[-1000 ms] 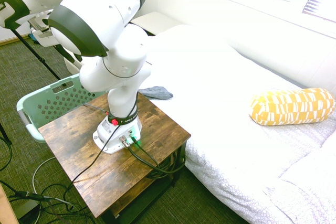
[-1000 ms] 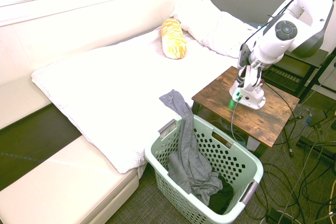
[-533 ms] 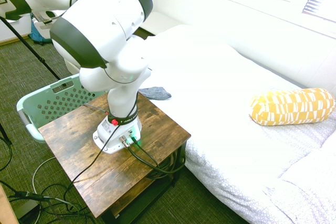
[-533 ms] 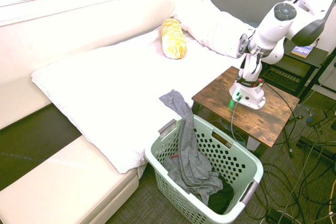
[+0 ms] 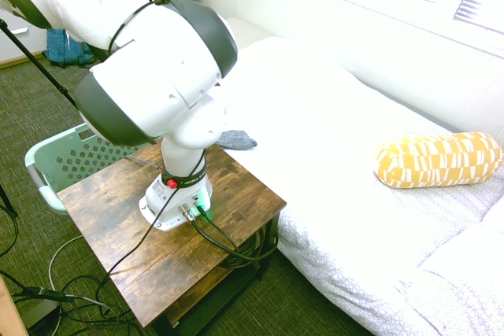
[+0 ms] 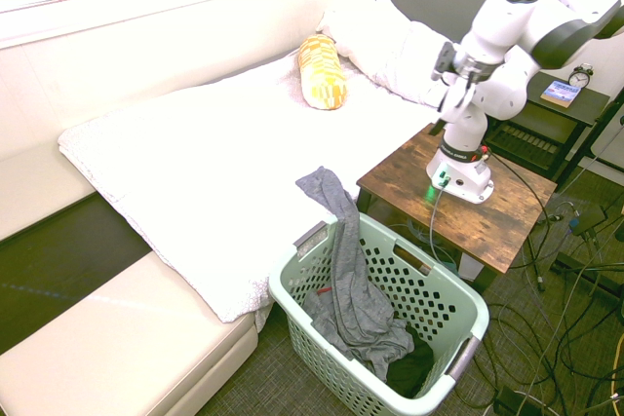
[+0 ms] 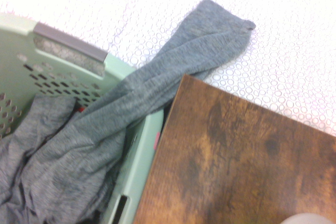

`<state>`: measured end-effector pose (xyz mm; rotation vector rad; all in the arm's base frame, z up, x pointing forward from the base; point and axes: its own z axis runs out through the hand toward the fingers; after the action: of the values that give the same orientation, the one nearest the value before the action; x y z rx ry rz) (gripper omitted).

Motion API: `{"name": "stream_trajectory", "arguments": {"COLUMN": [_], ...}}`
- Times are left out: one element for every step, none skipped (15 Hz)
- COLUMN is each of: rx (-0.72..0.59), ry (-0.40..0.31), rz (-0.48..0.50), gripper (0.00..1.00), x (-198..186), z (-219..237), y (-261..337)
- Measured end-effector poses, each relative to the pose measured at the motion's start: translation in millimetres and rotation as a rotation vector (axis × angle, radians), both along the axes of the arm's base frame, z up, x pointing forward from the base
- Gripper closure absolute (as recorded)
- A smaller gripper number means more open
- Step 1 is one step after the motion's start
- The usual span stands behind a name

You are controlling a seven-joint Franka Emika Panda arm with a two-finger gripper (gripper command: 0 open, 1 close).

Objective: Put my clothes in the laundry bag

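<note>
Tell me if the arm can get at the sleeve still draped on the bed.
Probably yes: the clothes trail one end over the laundry basket's rim onto the bed, with nothing on top, close beside the wooden table bearing the arm.

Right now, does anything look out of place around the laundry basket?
Yes. The grey garment is only partly in the green laundry basket: one end hangs over the rim and lies on the white bed. Nothing else stands out.

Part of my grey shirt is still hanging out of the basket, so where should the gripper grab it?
Grip the grey shirt by the end lying flat on the white bed, coming from above. That end trails over the laundry basket's rim, loose and unobstructed.
</note>
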<state>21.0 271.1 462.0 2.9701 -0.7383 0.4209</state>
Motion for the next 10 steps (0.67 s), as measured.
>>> {"name": "stream_trajectory", "arguments": {"rx": [0.011,0.022,0.021,0.016,0.01,0.01,0.009,0.006,0.004,-0.001], "ry": [0.013,0.028,0.038,0.047,0.055,0.065,0.078,0.092,0.111,0.134], "rz": [-0.016,-0.027,-0.033,-0.037,-0.042,-0.05,-0.065,-0.085,-0.106,-0.124], "gripper": [0.0,0.0,0.0,0.0,0.0,0.0,0.0,0.0,0.0,0.0], "x": [40,78,108,135,158,181,204,227,255,279], "z": [-18,-32,-50,-71,-93,-109,-121,-131,-140,-149], "y": [4,10,17,22,25,29,31,31,29,28]}}
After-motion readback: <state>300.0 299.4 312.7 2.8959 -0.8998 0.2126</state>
